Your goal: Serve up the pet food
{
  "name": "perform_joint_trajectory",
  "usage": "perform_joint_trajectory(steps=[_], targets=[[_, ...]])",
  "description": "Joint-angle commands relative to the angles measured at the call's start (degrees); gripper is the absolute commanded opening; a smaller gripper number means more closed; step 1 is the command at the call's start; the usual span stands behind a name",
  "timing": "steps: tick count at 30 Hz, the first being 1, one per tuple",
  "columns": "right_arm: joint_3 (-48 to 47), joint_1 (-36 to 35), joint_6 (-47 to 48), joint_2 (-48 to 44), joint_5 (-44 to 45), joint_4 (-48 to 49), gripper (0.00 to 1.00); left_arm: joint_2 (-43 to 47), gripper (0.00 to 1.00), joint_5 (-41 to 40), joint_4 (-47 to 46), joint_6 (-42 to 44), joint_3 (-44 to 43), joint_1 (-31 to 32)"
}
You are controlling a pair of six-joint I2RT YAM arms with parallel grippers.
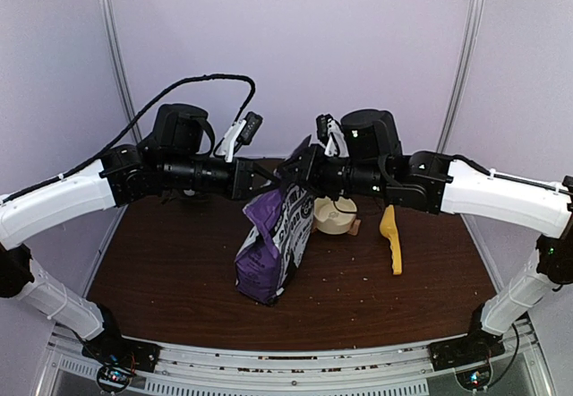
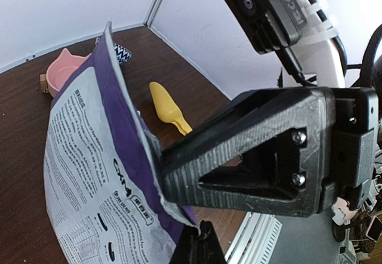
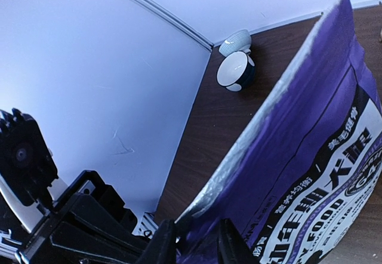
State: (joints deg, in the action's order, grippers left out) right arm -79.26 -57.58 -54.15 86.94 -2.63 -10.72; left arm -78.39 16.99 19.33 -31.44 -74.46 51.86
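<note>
The purple pet food bag [image 1: 273, 244] stands on the brown table, its top pulled up between both arms. My left gripper [image 1: 267, 179] is shut on the bag's top edge; in the left wrist view its tips [image 2: 203, 240] pinch the torn edge of the bag's white printed back [image 2: 89, 174]. My right gripper [image 1: 292, 170] holds the same top edge from the other side; in the right wrist view its jaws [image 3: 197, 246] close round the corner of the purple front [image 3: 310, 156]. No kibble heap shows; it is hidden inside the bag.
A cream bowl [image 1: 336, 215] sits just right of the bag and a yellow scoop [image 1: 391, 239] lies further right. A pink bowl [image 2: 62, 70] and a patterned bowl [image 2: 122, 52] are behind the bag. Two small bowls [image 3: 234, 71] stand at the far corner. Crumbs dot the table.
</note>
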Motion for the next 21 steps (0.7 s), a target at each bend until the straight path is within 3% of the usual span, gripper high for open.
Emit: perform_joint_trajectory(steps=[1, 5, 10, 15, 21], targets=[[-0.37, 0.33, 0.26, 0.46, 0.22, -0.55, 0.17, 0.08, 0.00, 3.29, -4.03, 1.64, -0.60, 1.14], [1.28, 0.29, 0.27, -0.56, 1.03, -0.22, 0.00, 0.81, 0.00, 0.63, -2.42, 1.50, -1.40, 1.14], [2.68, 0.40, 0.69, -1.96, 1.81, 0.21, 0.00, 2.75, 0.31, -2.95, -2.19, 1.64, -2.43, 1.14], [2.89, 0.40, 1.15, -2.12, 2.08, 0.07, 0.00, 2.91, 0.44, -9.90, 2.68, 2.08, -5.70, 1.14], [2.91, 0.41, 1.15, -1.95, 1.77, 0.12, 0.00, 2.70, 0.50, -19.11, 8.79, 1.65, -7.71, 1.14]])
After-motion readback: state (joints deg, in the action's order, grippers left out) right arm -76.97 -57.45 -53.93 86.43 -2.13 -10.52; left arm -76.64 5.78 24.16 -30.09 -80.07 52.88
